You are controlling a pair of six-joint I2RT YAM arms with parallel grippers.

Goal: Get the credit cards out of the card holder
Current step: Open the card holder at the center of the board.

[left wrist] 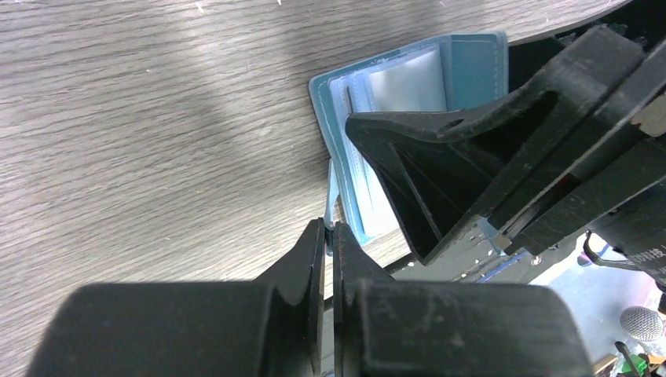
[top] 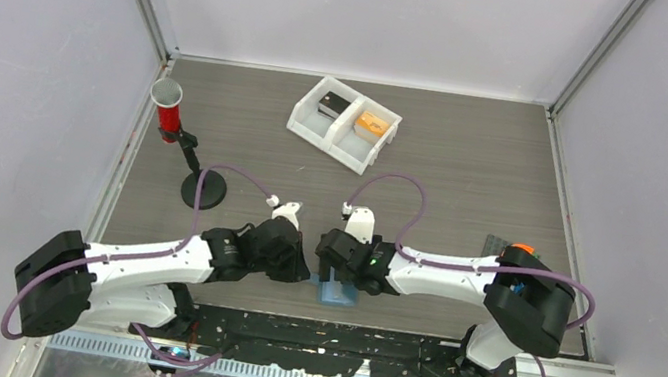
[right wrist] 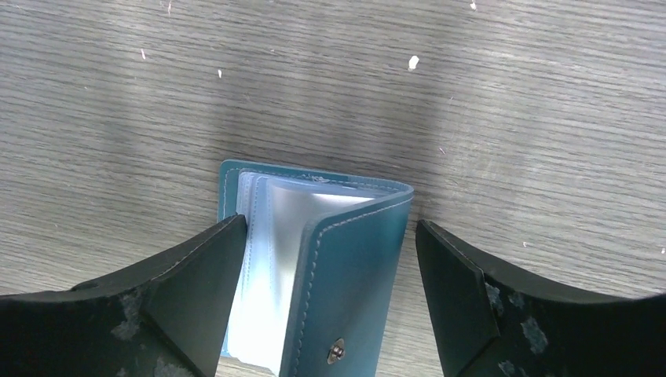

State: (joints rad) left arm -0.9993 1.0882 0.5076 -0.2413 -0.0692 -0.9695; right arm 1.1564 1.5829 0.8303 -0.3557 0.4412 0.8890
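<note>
One card holder (right wrist: pixel 353 251) between spread right fingers (right wrist: pixel 181 290); left fingers (left wrist: pixel 302 275) perhaps on flap

The card holder (right wrist: pixel 353 263) is blue outside and pale inside, the bench (right wrist: pixel 510 102) is grey with wood lines, the tray (top: pixel 322 144) white.
</note>
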